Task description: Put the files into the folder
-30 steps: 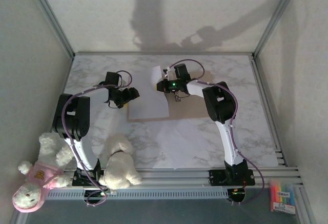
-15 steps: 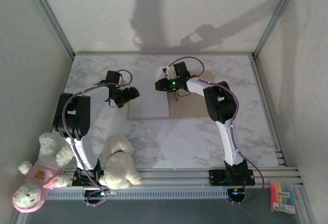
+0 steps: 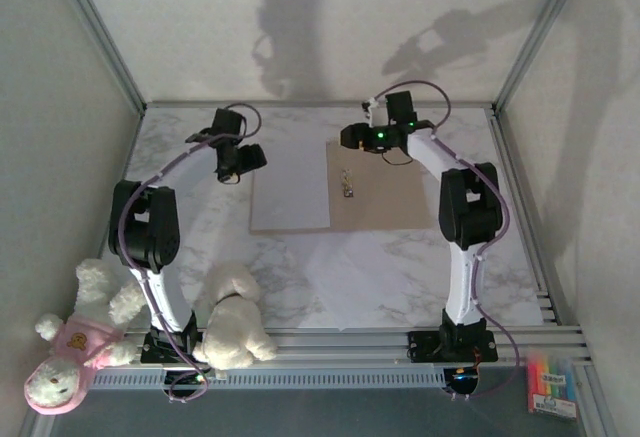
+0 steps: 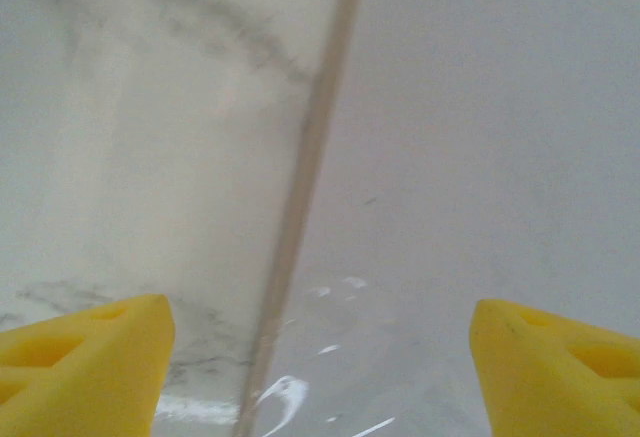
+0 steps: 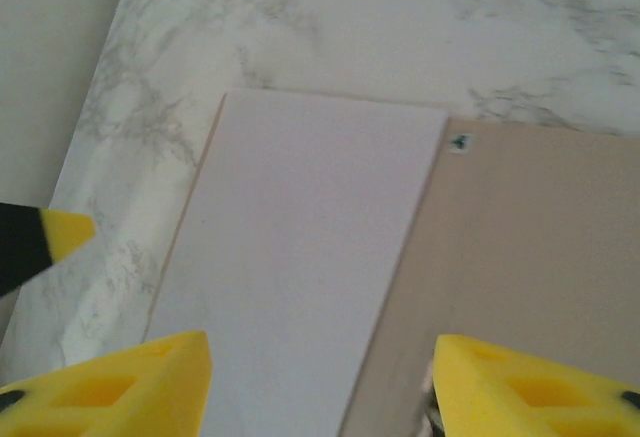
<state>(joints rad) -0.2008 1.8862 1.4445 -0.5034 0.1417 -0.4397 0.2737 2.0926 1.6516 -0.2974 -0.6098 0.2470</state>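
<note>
The tan folder [image 3: 385, 192] lies open on the marble table, and one of the white files [image 3: 290, 189] lies flat on its left half. My right gripper [image 3: 350, 140] hovers over the folder's far edge, open and empty. In its wrist view the yellow fingers [image 5: 130, 387] are spread above the sheet [image 5: 310, 257] and the bare tan half [image 5: 530, 257]. My left gripper [image 3: 245, 160] is open near the folder's far left corner. Between its spread gripper tips [image 4: 320, 377], a thin tan folder edge [image 4: 300, 207] runs between marble and sheet.
A small metal clip [image 3: 347, 182] sits at the folder's spine. A pale sheet-like rectangle [image 3: 350, 282] lies on the marble nearer the bases. Plush toys [image 3: 232, 317] crowd the left arm's base. Highlighters [image 3: 550, 382] lie beyond the right front rail.
My right gripper opened, let go of the sheet and drew back to the far right. The sheet settled flat on the folder's left half. My left gripper shifted slightly toward the back.
</note>
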